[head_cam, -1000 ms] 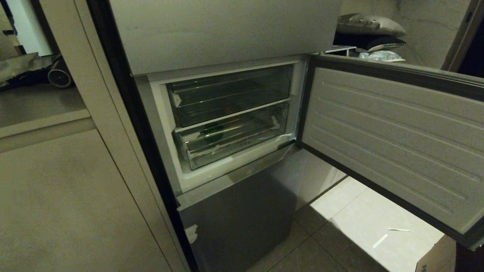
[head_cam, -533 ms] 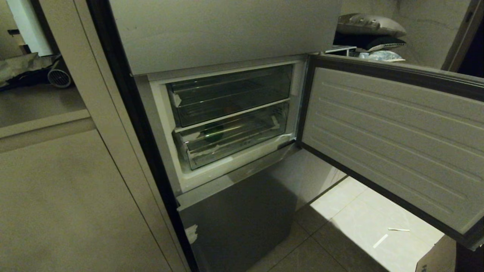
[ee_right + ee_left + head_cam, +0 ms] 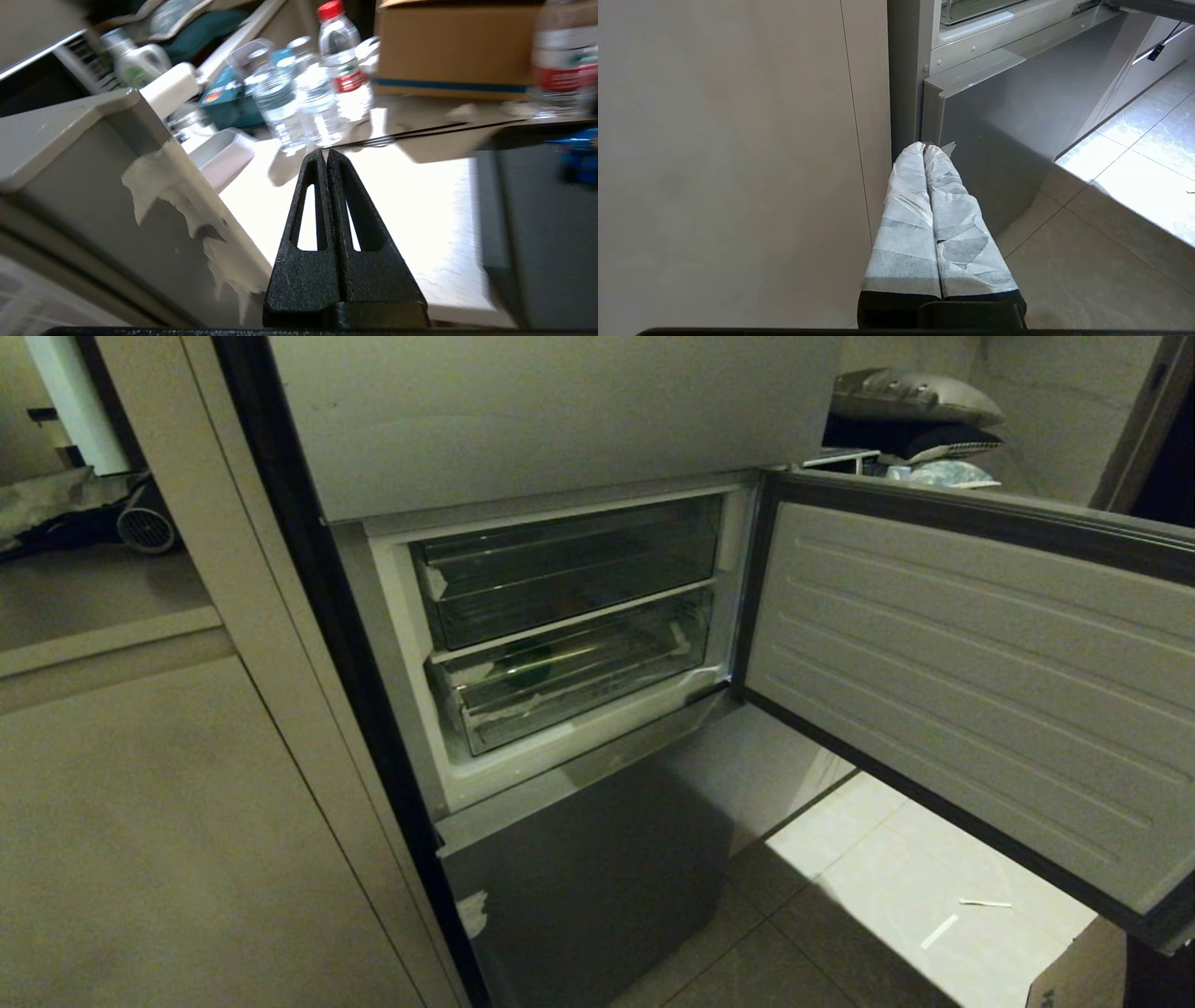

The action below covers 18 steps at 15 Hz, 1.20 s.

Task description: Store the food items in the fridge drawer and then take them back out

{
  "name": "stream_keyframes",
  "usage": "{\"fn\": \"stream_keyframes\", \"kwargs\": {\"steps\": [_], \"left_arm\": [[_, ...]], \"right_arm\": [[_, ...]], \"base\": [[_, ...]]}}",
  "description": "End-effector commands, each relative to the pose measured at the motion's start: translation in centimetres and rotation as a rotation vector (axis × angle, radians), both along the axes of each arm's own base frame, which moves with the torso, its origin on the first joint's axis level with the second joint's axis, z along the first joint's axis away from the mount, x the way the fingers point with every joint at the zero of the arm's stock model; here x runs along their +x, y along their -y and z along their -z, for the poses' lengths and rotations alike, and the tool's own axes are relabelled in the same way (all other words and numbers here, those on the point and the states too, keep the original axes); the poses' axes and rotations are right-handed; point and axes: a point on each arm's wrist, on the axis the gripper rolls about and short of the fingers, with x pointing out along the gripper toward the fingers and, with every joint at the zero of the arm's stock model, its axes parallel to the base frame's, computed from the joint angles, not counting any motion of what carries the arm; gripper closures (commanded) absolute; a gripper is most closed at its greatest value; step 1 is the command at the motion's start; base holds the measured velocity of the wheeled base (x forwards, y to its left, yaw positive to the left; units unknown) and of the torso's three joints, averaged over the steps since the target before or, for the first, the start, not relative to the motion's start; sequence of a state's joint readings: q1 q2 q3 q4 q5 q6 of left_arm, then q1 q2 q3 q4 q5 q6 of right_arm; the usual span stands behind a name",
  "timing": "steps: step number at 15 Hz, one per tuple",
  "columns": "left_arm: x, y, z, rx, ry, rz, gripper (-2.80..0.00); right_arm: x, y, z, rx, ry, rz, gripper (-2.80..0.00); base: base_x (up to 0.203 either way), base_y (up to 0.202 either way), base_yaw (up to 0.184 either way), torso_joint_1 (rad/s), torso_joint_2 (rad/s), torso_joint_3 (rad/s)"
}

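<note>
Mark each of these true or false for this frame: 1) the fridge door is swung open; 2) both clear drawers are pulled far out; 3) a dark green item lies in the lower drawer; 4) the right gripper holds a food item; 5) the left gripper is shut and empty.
1) True: the fridge door stands open to the right.
2) False: the upper drawer and the lower drawer both sit inside the compartment.
3) True: the green food item shows through the lower drawer's clear front.
4) False: the right gripper is shut on nothing, facing water bottles.
5) True: the left gripper is shut and empty, low beside the fridge.
</note>
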<state>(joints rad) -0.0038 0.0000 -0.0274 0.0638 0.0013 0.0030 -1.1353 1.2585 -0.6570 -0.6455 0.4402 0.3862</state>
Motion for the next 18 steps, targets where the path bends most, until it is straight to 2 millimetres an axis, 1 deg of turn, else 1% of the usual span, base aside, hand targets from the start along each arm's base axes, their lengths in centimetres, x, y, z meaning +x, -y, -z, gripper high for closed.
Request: {"fn": "stream_keyframes", "kwargs": {"steps": [1,5,7,9,13,18], "left_arm": [[0.0,0.0,0.0,0.000,-0.002,0.000,0.00],[0.0,0.0,0.0,0.000,-0.002,0.000,0.00],[0.0,0.0,0.0,0.000,-0.002,0.001,0.00],[0.0,0.0,0.0,0.000,-0.002,0.001,0.00],[0.0,0.0,0.0,0.000,-0.002,-0.001,0.00],[0.0,0.0,0.0,0.000,-0.002,0.001,0.00]], "right_arm": [[0.9,1.4,0.5,0.046,-0.004,-0.105,0.00],[1.8,2.9,0.4,0.067,-0.008,-0.237,0.00],[2.0,3.1,0.3,0.073,-0.003,-0.266,0.00],[2.0,3.1,0.2,0.069,-0.002,-0.277,0.00],[2.2,3.1,0.2,0.071,-0.004,-0.355,0.00],[2.1,3.0,0.3,0.074,-0.006,-0.394,0.00]], "base": [[0.000,0.000,0.000,0.000,0.00,0.000],[0.000,0.000,0.000,0.000,0.00,0.000],[0.000,0.000,0.000,0.000,0.00,0.000],[0.000,0.000,0.000,0.000,0.00,0.000],[0.000,0.000,0.000,0.000,0.00,0.000],[0.000,0.000,0.000,0.000,0.00,0.000]]}}
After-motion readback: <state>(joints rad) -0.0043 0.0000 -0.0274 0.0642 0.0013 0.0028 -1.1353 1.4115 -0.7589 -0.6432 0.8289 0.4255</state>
